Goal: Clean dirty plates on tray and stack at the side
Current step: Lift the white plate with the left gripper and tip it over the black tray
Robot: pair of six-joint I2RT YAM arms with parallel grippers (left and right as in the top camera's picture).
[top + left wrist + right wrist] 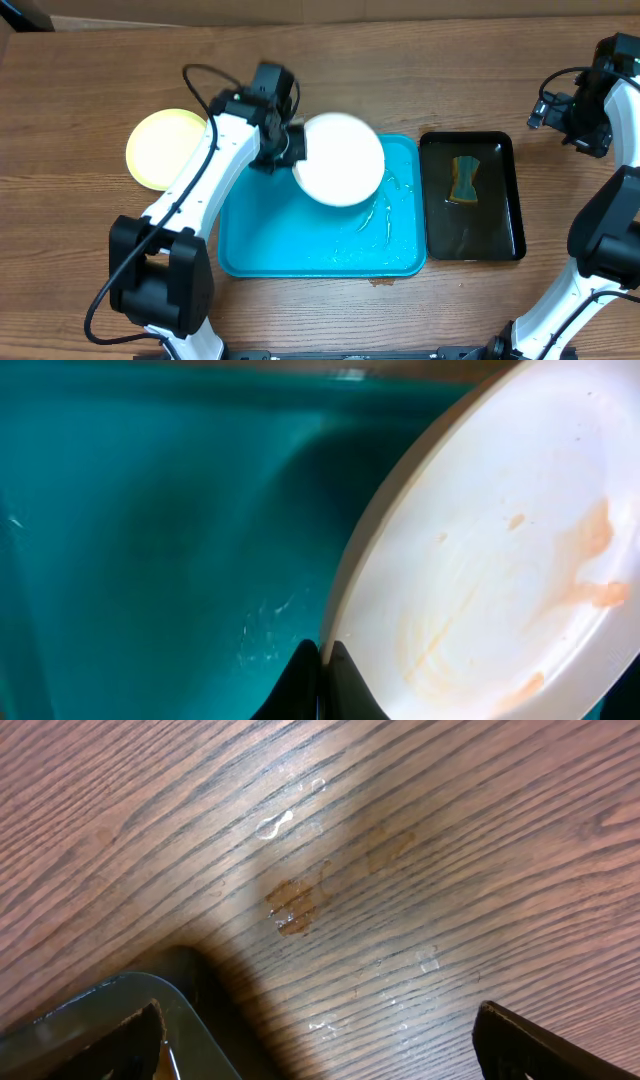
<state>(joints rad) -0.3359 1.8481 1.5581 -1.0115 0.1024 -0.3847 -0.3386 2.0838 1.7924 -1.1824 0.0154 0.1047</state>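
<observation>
Your left tool [288, 143] is pinching the rim of the white plate [341, 160], fingers [303, 678] closing on the edge at the bottom of the wrist view. The plate is hanging tilted over the upper right part of the turquoise tray [300, 255], not lying flat. Orange smears [590, 560] are showing on its face, so it is looking dirty to me. The yellow plate [165, 148] is sitting on the counter [80, 90] at the left of the frame, just off the tray's left edge, partly behind your left arm. I'm not seeing a third plate anywhere. Your right tool [315, 1040] is standing wide open, gripping nothing, hovering over bare counter at the upper right, near the black tray [505, 245] where the sponge [465, 178] is lying.

Risks: that grip is only catching a thin bit of rim and the tray is looking wet, so the plate is likely slipping or swinging if you are moving fast. If you are stacking it on the yellow plate now, you are stacking the smears with it. Bringing the right arm across with the sponge is risking a clip on the tilted plate. Wet spots and a brown stain [292, 908] are marking the counter under the right tool, so anything set there is picking up dirt
</observation>
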